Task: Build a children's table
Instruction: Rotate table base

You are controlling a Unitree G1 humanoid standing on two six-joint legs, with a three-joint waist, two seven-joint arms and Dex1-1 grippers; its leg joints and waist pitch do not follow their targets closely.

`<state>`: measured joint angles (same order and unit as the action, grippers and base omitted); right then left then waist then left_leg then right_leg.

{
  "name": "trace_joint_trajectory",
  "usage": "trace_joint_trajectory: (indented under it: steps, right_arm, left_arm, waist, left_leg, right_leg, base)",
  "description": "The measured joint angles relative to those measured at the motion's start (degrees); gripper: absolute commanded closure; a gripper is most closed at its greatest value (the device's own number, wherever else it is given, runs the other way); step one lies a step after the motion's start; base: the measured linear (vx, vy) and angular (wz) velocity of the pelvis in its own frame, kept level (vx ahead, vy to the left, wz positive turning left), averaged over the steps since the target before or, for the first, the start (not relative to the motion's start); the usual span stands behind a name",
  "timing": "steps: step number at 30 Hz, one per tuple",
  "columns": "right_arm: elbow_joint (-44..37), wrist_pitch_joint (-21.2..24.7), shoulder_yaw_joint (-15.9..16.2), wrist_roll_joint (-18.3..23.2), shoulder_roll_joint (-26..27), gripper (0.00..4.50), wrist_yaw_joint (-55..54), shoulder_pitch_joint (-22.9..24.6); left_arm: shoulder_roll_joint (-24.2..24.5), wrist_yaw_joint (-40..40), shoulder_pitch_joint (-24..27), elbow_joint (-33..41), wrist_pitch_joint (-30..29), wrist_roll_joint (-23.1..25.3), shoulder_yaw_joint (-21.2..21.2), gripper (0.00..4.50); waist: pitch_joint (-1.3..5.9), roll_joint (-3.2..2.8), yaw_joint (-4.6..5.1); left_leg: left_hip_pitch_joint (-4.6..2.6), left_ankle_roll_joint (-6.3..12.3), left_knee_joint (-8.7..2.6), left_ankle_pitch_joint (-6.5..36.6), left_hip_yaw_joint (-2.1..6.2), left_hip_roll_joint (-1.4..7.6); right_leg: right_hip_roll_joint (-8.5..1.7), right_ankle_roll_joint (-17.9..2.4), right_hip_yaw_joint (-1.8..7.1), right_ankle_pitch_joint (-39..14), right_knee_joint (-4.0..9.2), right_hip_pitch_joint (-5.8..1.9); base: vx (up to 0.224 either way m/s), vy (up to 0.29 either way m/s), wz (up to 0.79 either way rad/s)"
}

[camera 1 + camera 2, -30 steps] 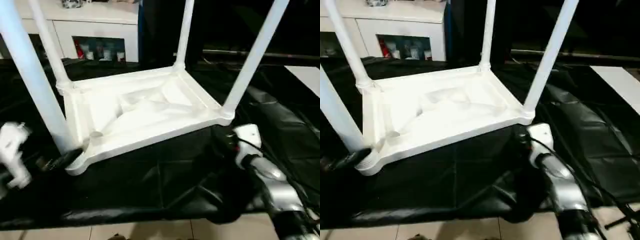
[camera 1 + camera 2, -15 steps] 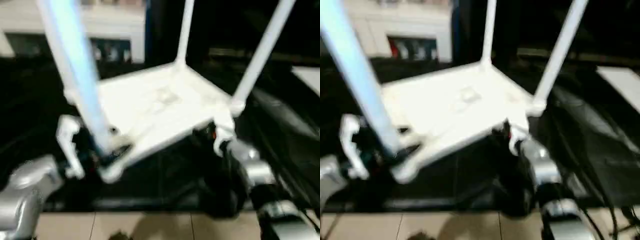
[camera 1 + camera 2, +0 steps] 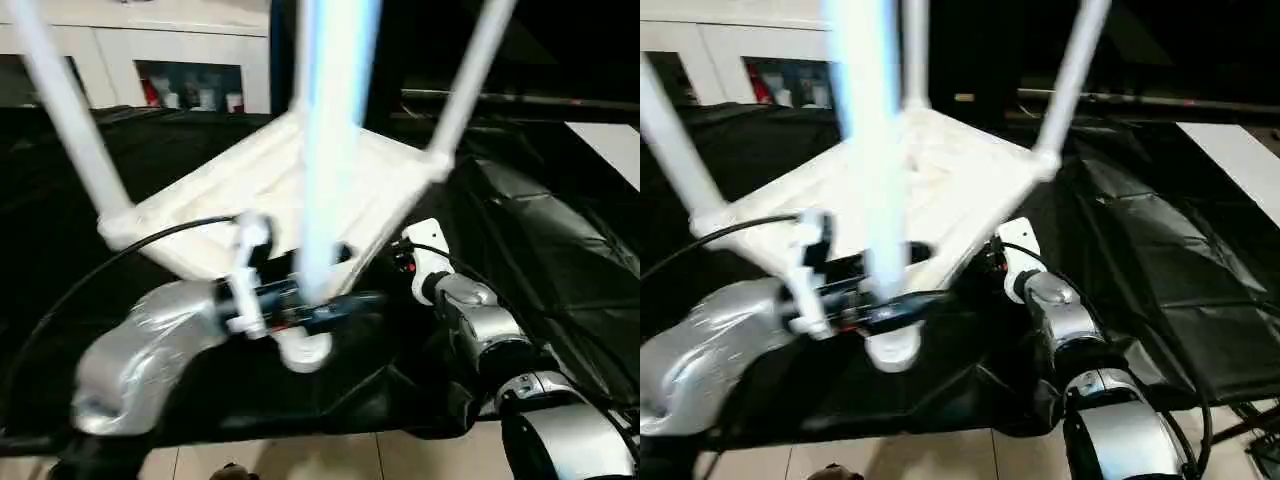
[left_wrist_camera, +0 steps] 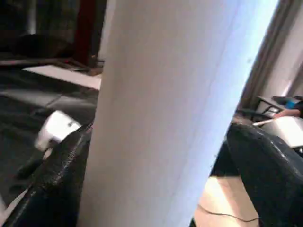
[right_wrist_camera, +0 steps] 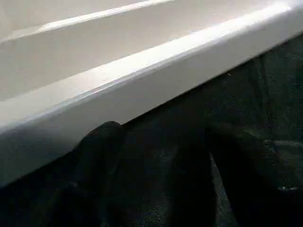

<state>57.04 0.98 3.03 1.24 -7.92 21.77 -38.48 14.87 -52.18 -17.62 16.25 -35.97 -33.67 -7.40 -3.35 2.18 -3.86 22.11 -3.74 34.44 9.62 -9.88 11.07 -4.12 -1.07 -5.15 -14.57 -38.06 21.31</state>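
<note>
The children's table (image 3: 250, 190) lies upside down on the black cloth, legs pointing up and one corner turned toward me. My left gripper (image 3: 318, 305) is shut on the near leg (image 3: 335, 120) just above its corner socket. In the left wrist view the leg (image 4: 161, 113) fills the gap between both black fingers (image 4: 57, 179). My right gripper (image 3: 392, 268) sits low at the table top's right edge. It is open, with its fingers (image 5: 102, 142) against the underside of the white rim (image 5: 142, 80) and black cloth between them. Two more legs (image 3: 65, 110) (image 3: 470, 80) rise on either side.
The black-covered work table (image 3: 560, 240) stretches away to the right, with its front edge and the tiled floor (image 3: 300, 460) close below my arms. A white cabinet (image 3: 150, 50) stands behind. A black cable (image 3: 100, 265) loops over my left forearm.
The table has swung round, carrying its near corner leg from the far left to the centre. My left gripper moved in with it, around that leg. The right gripper stayed at the rim.
</note>
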Motion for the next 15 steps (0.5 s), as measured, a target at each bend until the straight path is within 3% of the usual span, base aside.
trace_joint_trajectory:
  steps: [8,15]
  right_arm:
    - [0.01,-0.93,0.37,-0.83,0.91,1.22,2.79,-0.01]
    - [0.0,-1.7,0.66,-0.88,1.61,1.22,5.5,0.0]
  left_arm:
    - [-4.55,0.17,-3.35,-3.85,2.21,2.92,-4.5,0.01]
    - [-7.04,2.36,-5.75,-7.86,5.95,6.13,-7.02,0.01]
  waist:
    - [0.0,0.0,0.74]
    - [0.0,0.0,0.74]
  left_leg:
    - [-0.01,0.05,0.0,0.03,-0.01,0.05]
    - [-0.05,0.06,0.0,0.04,-0.02,0.06]
  right_leg:
    - [0.06,0.0,0.04,0.0,0.06,-0.01]
    - [0.06,-0.01,0.05,0.0,0.06,-0.02]
  base:
    - [0.0,0.0,0.0]
    - [0.0,0.0,0.0]
